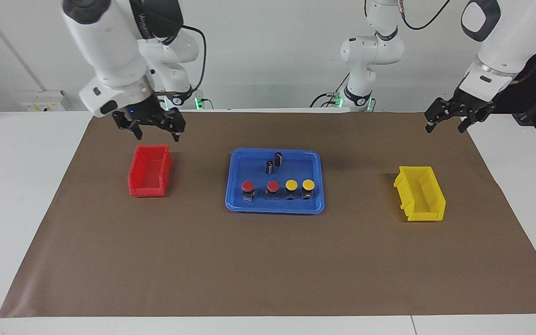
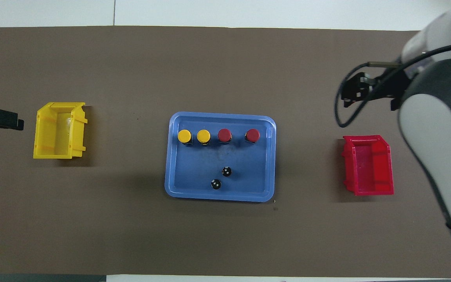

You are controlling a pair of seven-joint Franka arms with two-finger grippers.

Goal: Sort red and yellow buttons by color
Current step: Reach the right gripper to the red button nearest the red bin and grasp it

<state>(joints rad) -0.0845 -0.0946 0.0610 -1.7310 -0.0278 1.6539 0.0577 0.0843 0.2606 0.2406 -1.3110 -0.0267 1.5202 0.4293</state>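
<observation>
Ideally, a red button is pinched upright from the blue tray by the spread-fingered right gripper, the left gripper likewise spread

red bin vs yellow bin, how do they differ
The red bin sits toward the right arm's end of the table, the yellow bin toward the left arm's end. The right end effector hangs beyond the red bin's edge farthest from the robots; the left end effector is off to one side of the yellow bin, not above it. Both are empty, open-topped, and flank the blue tray.
</observation>
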